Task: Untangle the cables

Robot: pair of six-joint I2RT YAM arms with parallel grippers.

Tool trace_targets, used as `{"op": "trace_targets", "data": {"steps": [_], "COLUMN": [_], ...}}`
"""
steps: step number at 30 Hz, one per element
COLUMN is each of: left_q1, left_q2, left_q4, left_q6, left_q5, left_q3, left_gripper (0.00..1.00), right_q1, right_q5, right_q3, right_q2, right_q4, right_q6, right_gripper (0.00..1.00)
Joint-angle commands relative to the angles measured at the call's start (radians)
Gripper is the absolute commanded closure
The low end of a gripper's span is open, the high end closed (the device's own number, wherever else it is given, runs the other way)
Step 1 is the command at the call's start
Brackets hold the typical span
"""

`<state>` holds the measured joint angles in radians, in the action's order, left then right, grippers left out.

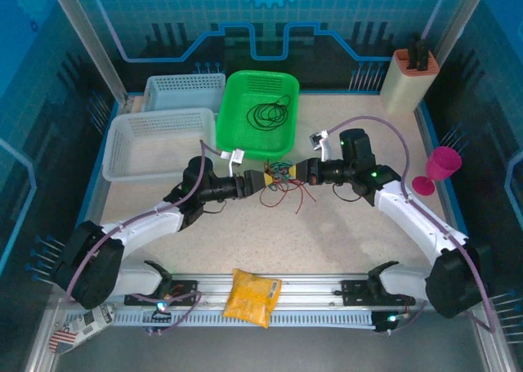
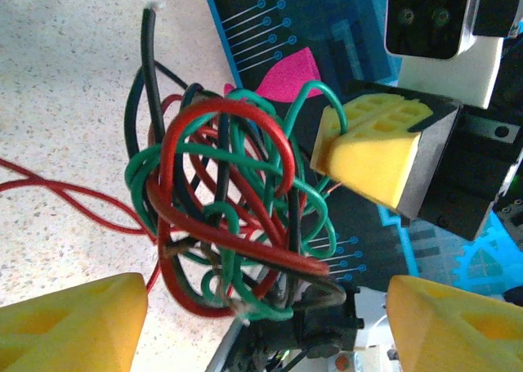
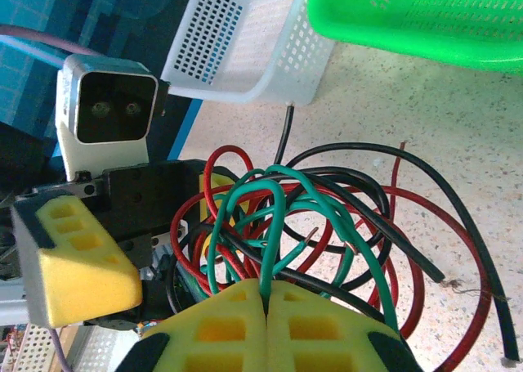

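**Item: the cables** (image 2: 229, 200). One knot of red, green and black strands hangs between your two sets of fingers, just ahead of the left pair and touching the right pair. The red tails (image 1: 299, 196) hang loose in the air beneath the knot.

**Left fingers** (image 1: 255, 183). Spread wide, nothing held. In the left wrist view the knot sits above the gap between the tips, and neither tip appears to touch it.

**Right fingers** (image 3: 263, 307). Pressed fully together, with a green strand (image 3: 274, 241) pinched at the seam. You cannot tell whether other strands are caught with it.

**Hazards, as judged from here:**
1. If you close the left pair where it stands, you will likely catch several loops at once. Pulling apart would then cinch the knot instead of loosening it.
2. The right pinch rests on very thin wire. A hard tug could slide the wire out and drop the whole bundle onto the surface.
3. The two pairs stand near each other. A small advance by the left could bring tip against tip.
4. The red tails may snag beneath the knot as you separate.
5. The frayed bare end (image 3: 462, 286) beside the right pair could hook a neighbouring loop.
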<state>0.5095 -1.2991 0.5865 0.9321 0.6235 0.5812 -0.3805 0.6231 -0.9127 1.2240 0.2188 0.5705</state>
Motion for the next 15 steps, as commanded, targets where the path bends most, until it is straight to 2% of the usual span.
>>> {"op": "trace_targets", "data": {"steps": [1,4,6,8,13,15], "left_q1": [0.008,0.008,0.01,0.008,0.009,0.008], "left_q2": [-0.022,-0.038,-0.042,-0.043,-0.023,-0.017], "left_q4": [0.104,0.151,0.175,0.179,0.168,0.167], "left_q6": [0.05,0.075,0.088,0.091,0.087,0.086], "left_q5": [0.022,0.027,0.025,0.024,0.018,0.018], "left_q3": [0.017,0.009,0.005,0.005,0.0,-0.001], "left_gripper": [0.26,0.27,0.31,0.39,0.66,0.75], "right_q1": [-0.022,-0.034,-0.041,-0.046,-0.048,-0.048], "right_q5": [0.04,0.045,0.047,0.047,0.037,0.036], "right_q3": [-0.021,-0.016,-0.017,-0.018,-0.018,-0.023], "right_q2": [-0.023,-0.022,-0.018,-0.015,-0.011,-0.01], "right_q4": [-0.04,-0.064,-0.072,-0.072,-0.075,-0.062], "right_q6": [0.021,0.038,0.045,0.043,0.045,0.034], "right_gripper": [1.0,1.0,1.0,1.0,0.99,0.88]}}
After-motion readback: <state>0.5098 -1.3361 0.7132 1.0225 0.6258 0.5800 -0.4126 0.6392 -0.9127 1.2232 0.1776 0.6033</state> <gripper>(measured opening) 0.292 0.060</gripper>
